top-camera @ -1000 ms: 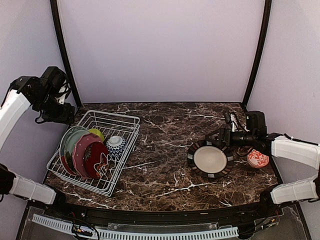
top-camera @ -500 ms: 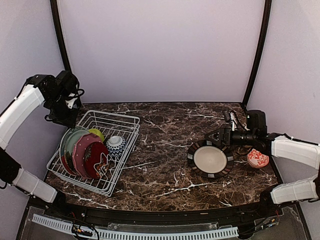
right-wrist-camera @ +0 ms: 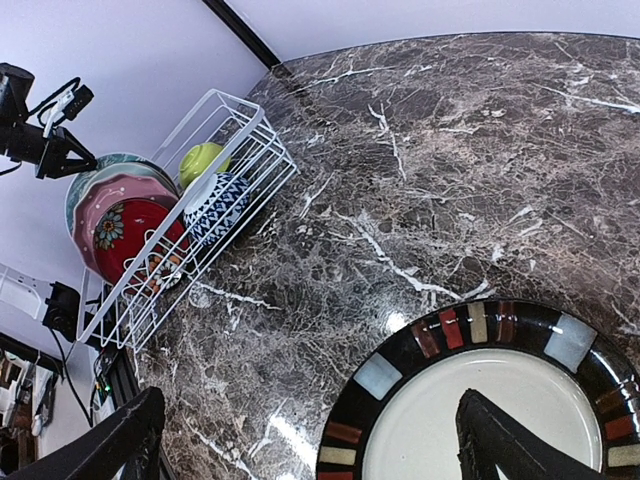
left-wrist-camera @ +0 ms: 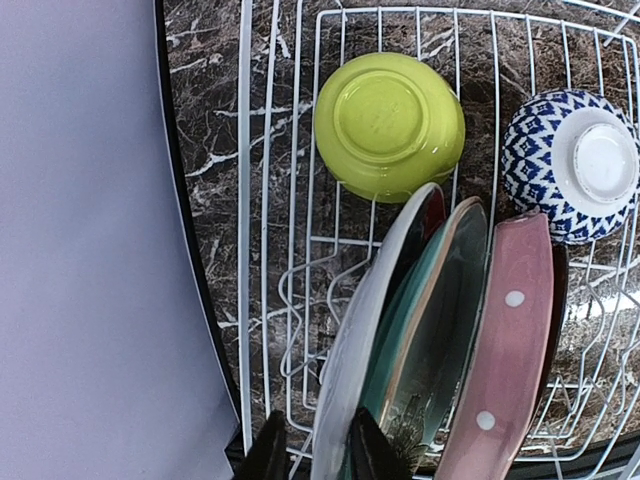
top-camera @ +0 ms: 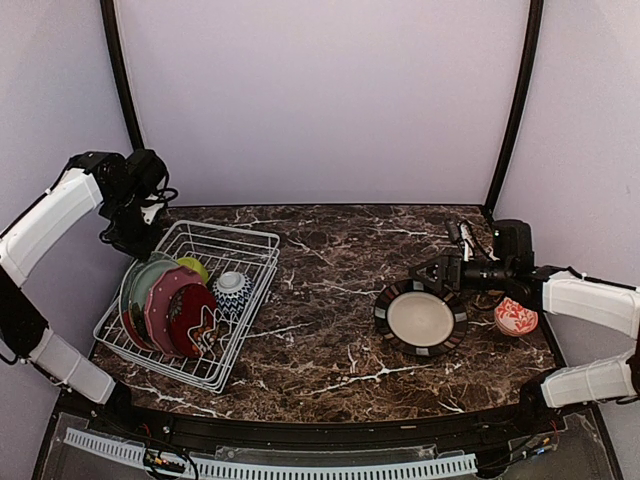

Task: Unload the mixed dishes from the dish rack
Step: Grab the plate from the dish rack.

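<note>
On the table point(top-camera: 330, 300), the dish rack point(top-camera: 230, 231) sits at 9 o'clock with its plates standing on edge. The left gripper point(left-wrist-camera: 315, 448) has narrow jaws either side of the rim of the outermost, white-backed plate point(left-wrist-camera: 343, 385), but I cannot tell if they pinch it. At 3 o'clock the right gripper point(right-wrist-camera: 310, 400) hangs wide open and empty over the 12 o'clock edge of the striped plate point(right-wrist-camera: 480, 425).

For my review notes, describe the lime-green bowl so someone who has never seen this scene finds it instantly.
Find the white wire dish rack on the left side of the marble table. Beside its row of upright plates sit two upturned bowls. Yours is the plain lime-green bowl nearer the left wall; the other is a blue-and-white patterned bowl.
</note>
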You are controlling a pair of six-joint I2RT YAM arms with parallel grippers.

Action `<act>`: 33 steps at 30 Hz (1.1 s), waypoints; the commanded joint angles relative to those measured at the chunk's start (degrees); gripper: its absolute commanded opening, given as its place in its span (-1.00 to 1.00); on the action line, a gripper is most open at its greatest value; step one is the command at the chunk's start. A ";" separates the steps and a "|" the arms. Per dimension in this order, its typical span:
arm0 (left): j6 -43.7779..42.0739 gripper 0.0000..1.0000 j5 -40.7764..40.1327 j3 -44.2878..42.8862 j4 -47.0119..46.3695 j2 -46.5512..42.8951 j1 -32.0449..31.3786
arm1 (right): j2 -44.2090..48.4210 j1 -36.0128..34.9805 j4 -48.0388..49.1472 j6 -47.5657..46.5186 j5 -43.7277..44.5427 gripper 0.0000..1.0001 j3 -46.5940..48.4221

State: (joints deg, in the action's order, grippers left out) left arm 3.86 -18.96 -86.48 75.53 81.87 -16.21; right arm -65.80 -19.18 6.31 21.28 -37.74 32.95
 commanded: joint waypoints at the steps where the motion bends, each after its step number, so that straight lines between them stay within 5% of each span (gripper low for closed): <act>1: -2.64 -0.64 -1.53 1.62 1.65 0.54 0.39 | -0.76 -0.53 2.17 -0.63 -1.08 0.97 0.03; 21: -7.73 -0.89 7.83 6.43 -1.67 2.30 4.87 | -3.23 -0.52 4.15 -0.04 -2.29 0.97 -0.25; 33: -6.65 -0.98 7.77 0.80 2.61 2.29 4.87 | -7.19 -0.51 4.24 -0.33 -3.73 0.97 3.23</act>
State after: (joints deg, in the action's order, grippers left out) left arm -5.39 -12.21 -82.59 74.41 84.31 -11.81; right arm -72.10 -19.20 9.34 21.50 -40.58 33.28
